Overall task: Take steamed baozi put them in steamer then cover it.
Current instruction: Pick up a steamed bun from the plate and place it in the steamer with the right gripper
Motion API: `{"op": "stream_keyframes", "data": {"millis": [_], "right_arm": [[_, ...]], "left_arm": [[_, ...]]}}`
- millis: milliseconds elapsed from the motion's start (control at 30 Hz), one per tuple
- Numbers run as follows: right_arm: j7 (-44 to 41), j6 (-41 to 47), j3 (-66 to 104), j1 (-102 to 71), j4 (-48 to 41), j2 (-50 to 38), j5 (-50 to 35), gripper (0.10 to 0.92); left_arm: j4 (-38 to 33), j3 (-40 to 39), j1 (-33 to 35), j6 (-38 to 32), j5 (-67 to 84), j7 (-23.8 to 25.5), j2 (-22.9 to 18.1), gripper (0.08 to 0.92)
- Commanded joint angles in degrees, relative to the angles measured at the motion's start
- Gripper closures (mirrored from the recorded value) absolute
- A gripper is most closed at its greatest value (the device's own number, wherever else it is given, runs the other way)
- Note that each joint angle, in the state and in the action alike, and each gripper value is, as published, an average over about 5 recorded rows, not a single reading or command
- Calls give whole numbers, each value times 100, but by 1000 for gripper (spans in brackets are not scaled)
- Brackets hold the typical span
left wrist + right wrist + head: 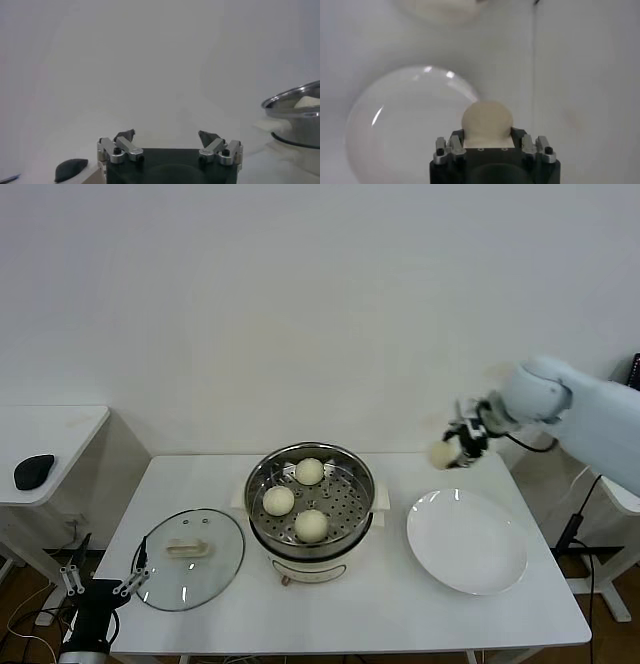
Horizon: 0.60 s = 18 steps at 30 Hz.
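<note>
The steel steamer (311, 536) stands mid-table on its cream base, with three steamed baozi (309, 471) (278, 500) (312, 525) on its perforated tray. A further baozi (443, 454) (487, 121) is held in the air above the far edge of the white plate (466, 541), and my right gripper (455, 450) (487, 134) is shut on it. The glass cover (189, 557) lies flat on the table left of the steamer. My left gripper (104, 578) (167, 136) hangs open and empty in the air by the table's front-left corner. The steamer's rim (295, 102) shows in the left wrist view.
The bare white plate (410, 122) lies right of the steamer. A side table (50, 429) at far left carries a black mouse (33, 470) (71, 169). A white wall stands close behind the table. Cables hang at the right edge.
</note>
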State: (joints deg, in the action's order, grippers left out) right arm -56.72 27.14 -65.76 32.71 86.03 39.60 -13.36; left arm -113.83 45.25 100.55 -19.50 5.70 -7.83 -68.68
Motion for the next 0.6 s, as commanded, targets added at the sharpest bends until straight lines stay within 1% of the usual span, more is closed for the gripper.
{"op": "stream_keyframes", "data": {"millis": [33,133,300,600], "right_arm": [[687,1284,-945,1060,288,1513,-1973,437],[783,1437,-923,798,173,1875,-2099,433],[925,1457,-933,369,-223,2337,-2015,431],[1000,1469,-961,-91,-716,2686,-1732,431]], "left_arm": [[-85,0,40,-1,2,2,-69,177],[-137,5,94,-6,7,2,-96,177],[-155,11,113,-11,2,-2,-154,177],[-105,24,82,-33,11,-12,-192,177]]}}
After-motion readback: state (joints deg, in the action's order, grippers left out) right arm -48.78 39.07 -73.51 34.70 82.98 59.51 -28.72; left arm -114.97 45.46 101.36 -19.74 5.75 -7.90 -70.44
